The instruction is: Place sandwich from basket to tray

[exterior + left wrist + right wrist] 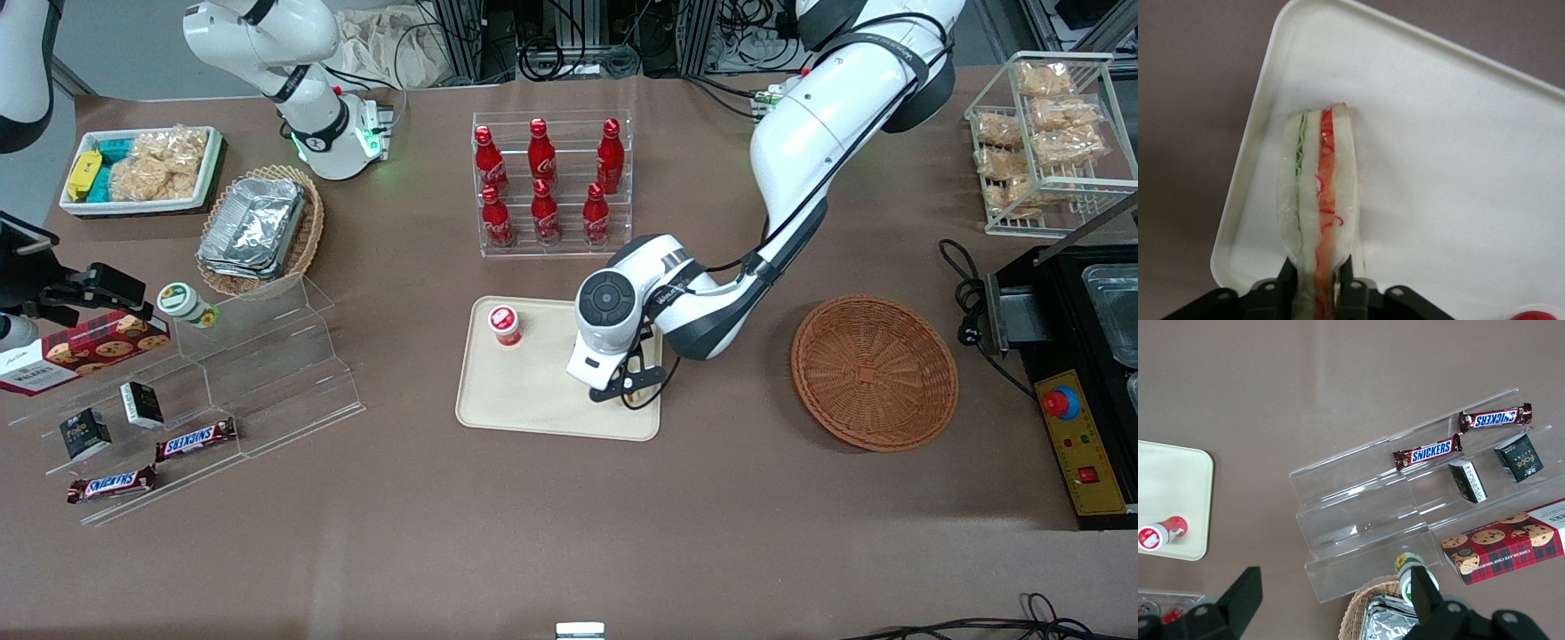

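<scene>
The gripper (633, 384) is down over the tray (524, 400), at the tray's edge on the basket (874, 372) side and toward its corner nearest the front camera. Here's the worry: the sandwich (1319, 200) stands on its thin edge, a tall narrow wedge, and it sits close to the tray's rounded corner. Let go from any height, or with the wedge leaning, and it could tip flat — toward the rim, maybe over it and onto the brown table (569, 533). A second risk, as I judge it: the wrapper looks glossy and soft, so it may cling to one finger when the jaws part and get dragged sideways as the arm lifts.

Now the pincer itself. In the wrist view the two black fingers (1286, 280) are drawn in narrow, pressing the sandwich from both sides at its near end — closed on it, holding it, with the white bread and the red and green filling stripes running away from the jaws. Whether the lower edge of the wedge already touches the tray floor, I can't tell. The basket, toward the working arm's end of the table, is empty. A small red-capped bottle (505, 324) stands near the tray's other end, well apart from the sandwich.
</scene>
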Robot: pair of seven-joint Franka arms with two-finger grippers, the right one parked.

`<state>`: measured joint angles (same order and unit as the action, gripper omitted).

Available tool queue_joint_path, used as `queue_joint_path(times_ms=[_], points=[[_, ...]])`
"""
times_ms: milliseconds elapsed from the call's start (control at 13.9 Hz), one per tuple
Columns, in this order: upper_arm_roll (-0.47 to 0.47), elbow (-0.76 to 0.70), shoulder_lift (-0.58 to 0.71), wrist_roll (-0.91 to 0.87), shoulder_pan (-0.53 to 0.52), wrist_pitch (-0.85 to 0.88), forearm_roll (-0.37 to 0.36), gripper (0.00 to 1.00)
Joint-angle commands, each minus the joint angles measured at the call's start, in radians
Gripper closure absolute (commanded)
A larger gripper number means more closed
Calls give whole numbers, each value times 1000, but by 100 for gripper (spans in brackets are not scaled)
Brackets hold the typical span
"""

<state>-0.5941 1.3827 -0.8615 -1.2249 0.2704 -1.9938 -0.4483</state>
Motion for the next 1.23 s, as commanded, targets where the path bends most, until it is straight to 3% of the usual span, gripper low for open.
queue_joint_path(times_ms=[0,216,577,1155], points=[[0,-14,76,-68,3,33,-14,10],[2,-13,226,-120,-2,163,-3,0],[-7,25,484,25,-204,326,166,0],[-6,41,576,359,-443,372,217,0]])
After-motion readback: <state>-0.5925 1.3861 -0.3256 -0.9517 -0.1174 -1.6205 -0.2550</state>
